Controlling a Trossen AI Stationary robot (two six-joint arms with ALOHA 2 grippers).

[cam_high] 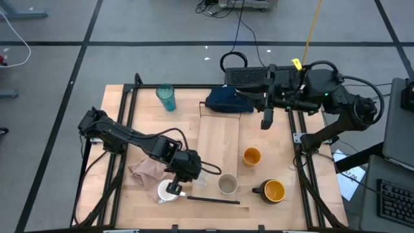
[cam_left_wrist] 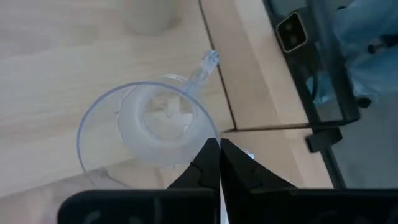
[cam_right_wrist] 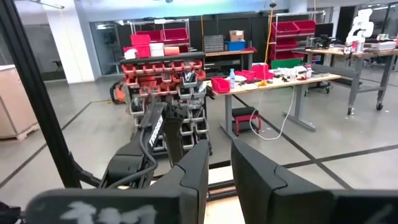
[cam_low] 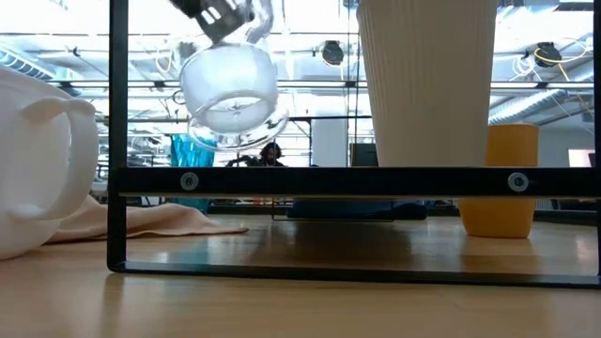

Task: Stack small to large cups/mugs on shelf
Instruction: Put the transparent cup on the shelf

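- The left gripper (cam_left_wrist: 219, 163) is pinched onto the rim of the tiny clear cup (cam_left_wrist: 149, 127) — its two fingertips meet on the near edge of the rim, so the cup's body lies just beyond them.
- In the low view the tiny clear cup (cam_low: 230, 94) hangs in the air, clear of the tabletop, tipped so that its base faces down and a little to the side; its long axis leans off upright. Its thin handle (cam_left_wrist: 202, 67) points away from the fingers, toward about 1 o'clock in the left wrist view.
- From above, the left gripper (cam_high: 174, 186) sits at about 7 o'clock on the table, over the white mug (cam_high: 167, 192) and just beside a crumpled beige cloth (cam_high: 147, 169).
- The shelf (cam_high: 217, 139) runs down the middle of the table, its long axis from 12 to 6 o'clock.
- The beige cup (cam_high: 227, 184) stands at the shelf's near end, the small orange cup (cam_high: 251, 156) just off its right edge, the dark yellow-lined mug (cam_high: 274, 191) at about 5 o'clock, the tall teal tumbler (cam_high: 166, 97) at about 11 o'clock.
- The right gripper (cam_high: 266, 120) waits in the air at about 1 o'clock, fingers parted (nothing between them).
- Beyond the table: a workshop with red parts bins (cam_right_wrist: 163, 43) and benches.
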